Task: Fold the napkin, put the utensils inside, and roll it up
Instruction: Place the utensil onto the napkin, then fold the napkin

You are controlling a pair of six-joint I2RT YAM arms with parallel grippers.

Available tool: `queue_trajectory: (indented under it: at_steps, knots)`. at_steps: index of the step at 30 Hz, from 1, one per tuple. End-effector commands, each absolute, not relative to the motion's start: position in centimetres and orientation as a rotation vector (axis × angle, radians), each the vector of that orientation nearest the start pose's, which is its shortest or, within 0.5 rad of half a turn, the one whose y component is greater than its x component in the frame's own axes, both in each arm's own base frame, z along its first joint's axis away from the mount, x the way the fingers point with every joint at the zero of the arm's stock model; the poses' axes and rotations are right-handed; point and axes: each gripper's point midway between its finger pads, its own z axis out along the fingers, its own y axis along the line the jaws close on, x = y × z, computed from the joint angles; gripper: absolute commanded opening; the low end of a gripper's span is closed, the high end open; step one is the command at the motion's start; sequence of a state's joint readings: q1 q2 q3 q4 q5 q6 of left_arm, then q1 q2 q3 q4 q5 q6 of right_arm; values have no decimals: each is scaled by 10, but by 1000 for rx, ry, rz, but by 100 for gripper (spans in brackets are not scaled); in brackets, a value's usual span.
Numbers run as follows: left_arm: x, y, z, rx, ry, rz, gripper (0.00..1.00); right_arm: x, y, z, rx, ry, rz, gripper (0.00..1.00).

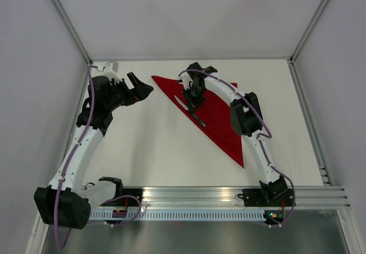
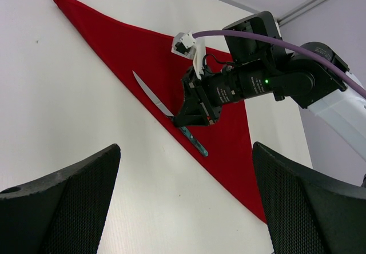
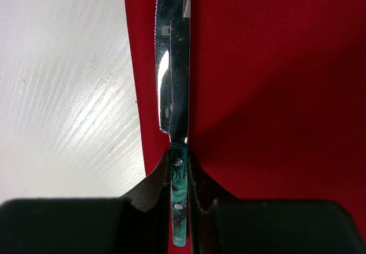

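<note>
The red napkin (image 1: 220, 116) lies on the white table folded into a triangle; it also shows in the left wrist view (image 2: 114, 42) and the right wrist view (image 3: 274, 94). The knife (image 1: 183, 103), with a silver blade (image 3: 171, 65) and a teal handle (image 3: 178, 185), runs along the napkin's long left edge. My right gripper (image 1: 193, 106) is shut on the handle, low over the cloth; it also shows in the left wrist view (image 2: 191, 119) and the right wrist view (image 3: 178, 171). My left gripper (image 1: 140, 88) is open and empty, just left of the napkin's far corner; its own view (image 2: 186, 151) shows the napkin, the knife and my right gripper between the fingers.
The white table (image 1: 154, 145) has white walls at the back and sides, and a metal rail (image 1: 229, 194) at the near edge. The right arm (image 1: 246, 114) reaches over the napkin's middle.
</note>
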State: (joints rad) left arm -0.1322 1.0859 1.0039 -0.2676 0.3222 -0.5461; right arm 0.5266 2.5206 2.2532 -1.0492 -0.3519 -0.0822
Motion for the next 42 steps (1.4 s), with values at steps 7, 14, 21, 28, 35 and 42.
queue_trajectory:
  at_steps: [7,14,21,28,35,42]
  knots:
    - [354,-120,283,-157,1905,-734,100,407,296,48,-904,2742,514,31]
    - [359,-132,290,-84,1853,-801,100,415,299,90,-891,2639,525,46]
    - [352,-187,301,206,1748,-722,99,434,252,139,-737,2539,534,47]
    - [329,-249,278,459,1674,-513,96,450,149,172,-469,2464,539,48]
    - [318,-276,247,542,1683,-427,92,427,117,163,-405,2490,566,45]
    - [321,-274,229,494,1766,-419,88,394,148,134,-585,2533,474,43]
